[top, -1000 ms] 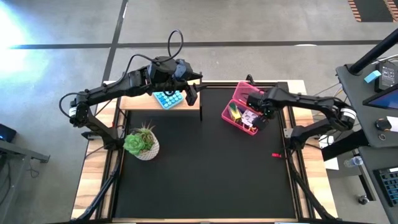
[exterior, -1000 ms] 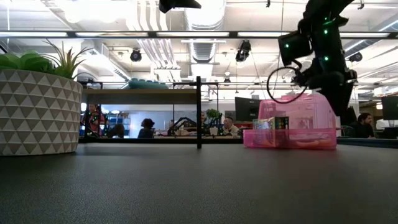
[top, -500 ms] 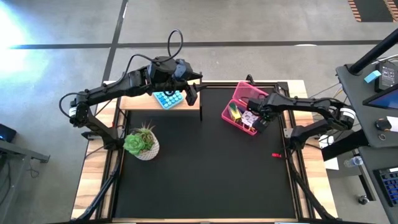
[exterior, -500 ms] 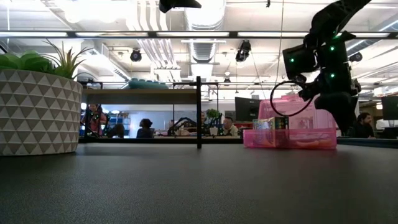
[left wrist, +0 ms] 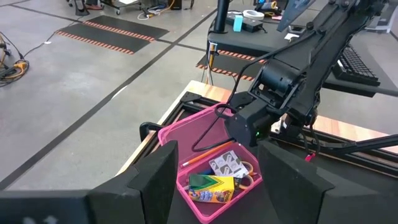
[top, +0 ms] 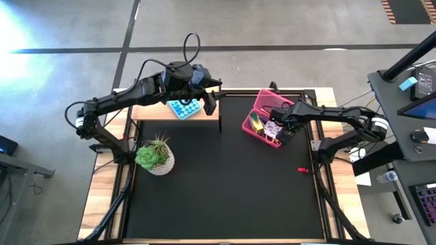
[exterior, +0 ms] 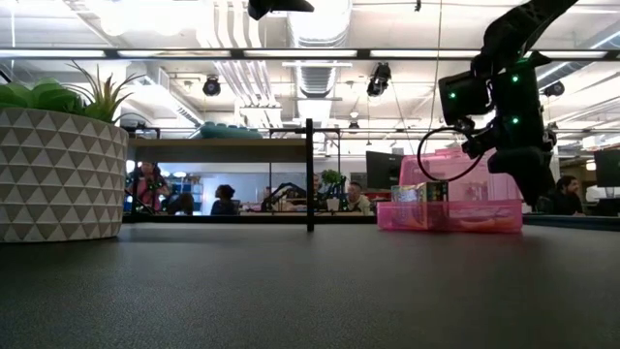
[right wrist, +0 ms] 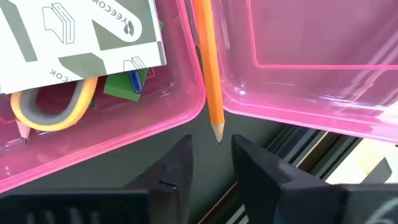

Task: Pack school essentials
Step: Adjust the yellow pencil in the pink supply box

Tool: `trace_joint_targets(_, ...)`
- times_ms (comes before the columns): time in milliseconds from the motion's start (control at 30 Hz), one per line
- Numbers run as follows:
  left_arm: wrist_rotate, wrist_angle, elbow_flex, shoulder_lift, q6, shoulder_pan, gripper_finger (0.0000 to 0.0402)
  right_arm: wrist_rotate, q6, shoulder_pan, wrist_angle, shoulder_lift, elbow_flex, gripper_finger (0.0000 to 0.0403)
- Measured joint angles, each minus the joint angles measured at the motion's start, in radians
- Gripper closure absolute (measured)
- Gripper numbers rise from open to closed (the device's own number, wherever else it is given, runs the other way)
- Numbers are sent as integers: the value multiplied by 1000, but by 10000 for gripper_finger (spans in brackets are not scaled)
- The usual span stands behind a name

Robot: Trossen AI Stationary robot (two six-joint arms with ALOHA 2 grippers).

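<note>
Right end effector (top: 285,127): we find it low at the pink case (top: 267,121), upper right of the high view. In the right wrist view its fingers (right wrist: 174,165) stand slightly apart with nothing between them; the tip of the orange pencil (right wrist: 208,68) lies just ahead of the gap, unheld. The pencil rests along the hinge line, its point sticking out past the tray's edge.

Change: against the frame from a second ago, the right end effector has shifted a little toward the middle of the case and dropped lower, as the low view confirms. The case itself has not visibly moved. We judge the arm is lining up on the stray pencil, or on the raised lid (left wrist: 193,127), to get it tucked in.

Contents visible in the case: a crayon box (left wrist: 211,186), a white printed card (right wrist: 81,37) lying over yellow-handled scissors (right wrist: 53,109), and something green and blue beneath. A small red item (top: 304,169) lies on the table (top: 225,190) below the case, apart from it.

Left end effector (top: 208,104): hovers at the top centre, fingers wide apart, empty, waiting. Potted plant (top: 156,155) stands at left, untouched.
</note>
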Motion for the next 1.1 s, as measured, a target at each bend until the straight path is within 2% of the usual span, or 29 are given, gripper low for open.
trace_joint_targets(200, 0, 0, 0, 0, 0, 0, 197, 0, 0, 0, 0, 0, 0, 350)
trace_joint_targets(500, 0, -1, 0, 0, 1, 0, 197, 0, 0, 0, 0, -1, 0, 382)
trace_joint_targets(733, 0, -2, -1, 0, 2, 0, 197, -19, 0, 0, -3, -2, 18, 394)
trace_joint_targets(1100, 0, -7, -2, 0, 2, 0, 197, -160, 1, 24, -8, -9, 108, 394)
